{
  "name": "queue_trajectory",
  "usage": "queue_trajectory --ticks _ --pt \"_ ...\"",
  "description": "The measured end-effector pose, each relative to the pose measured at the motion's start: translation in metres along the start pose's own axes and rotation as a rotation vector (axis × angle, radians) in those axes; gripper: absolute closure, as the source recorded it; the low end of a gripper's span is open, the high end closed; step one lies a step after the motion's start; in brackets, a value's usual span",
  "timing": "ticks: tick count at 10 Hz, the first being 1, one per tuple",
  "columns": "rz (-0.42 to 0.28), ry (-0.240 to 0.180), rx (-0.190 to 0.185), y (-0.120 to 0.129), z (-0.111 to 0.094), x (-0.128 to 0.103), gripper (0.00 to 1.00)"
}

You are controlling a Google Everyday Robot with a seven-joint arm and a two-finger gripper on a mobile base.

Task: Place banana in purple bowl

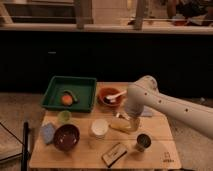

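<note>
The banana (119, 127) is pale yellow and lies on the wooden table (160, 131), just right of the white cup (99, 128). My gripper (126, 119) hangs from the white arm (165, 104) and is still well above the banana's right end, partly covering it. The purple bowl (66, 137) stands at the table's front left, well to the left of the gripper, with the white cup between them. The bowl looks empty.
An orange-red bowl (108, 96) with a white spoon (117, 94) stands behind the gripper. A green tray (70, 90) is at the back left. A light-green cup (64, 116), a blue object (48, 132), a tan-and-black block (114, 153) and a dark can (143, 142) stand around.
</note>
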Motion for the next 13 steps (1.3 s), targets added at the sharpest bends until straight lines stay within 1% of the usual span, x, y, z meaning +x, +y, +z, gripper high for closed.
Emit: queue_trajectory --ticks 2,3,6,9,11,13 --pt "0.003 -0.027 -0.020 0.005 0.014 -0.006 0.20" --pt "0.001 -0.034 -0.020 0.004 0.018 -0.009 0.20" --pt "-0.006 -0.075 -0.013 -0.003 0.042 -0.023 0.20" --pt "-0.014 -0.126 -0.004 -0.008 0.064 -0.027 0.20" --pt "-0.006 -0.140 -0.009 -0.009 0.079 -0.024 0.20" --pt "0.004 -0.136 -0.018 -0.008 0.089 -0.017 0.20"
